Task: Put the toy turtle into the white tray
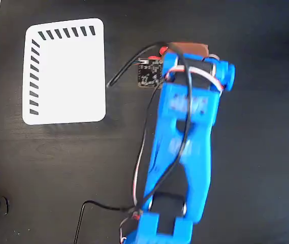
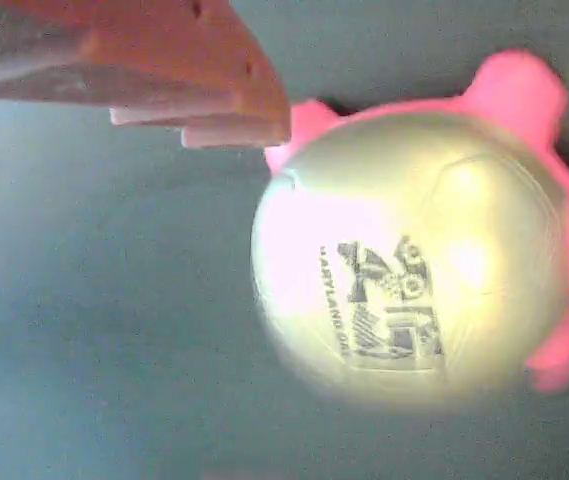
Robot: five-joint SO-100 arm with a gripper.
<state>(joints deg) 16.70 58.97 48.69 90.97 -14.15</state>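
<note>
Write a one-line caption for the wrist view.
Toy turtle fills the frame beside an orange gripper finger on the dark table.

On the toy turtle (image 2: pixel 414 270) shell in the wrist view I read a dark printed mark with "MARYLAND"; the rest is too blurred for me.
</note>
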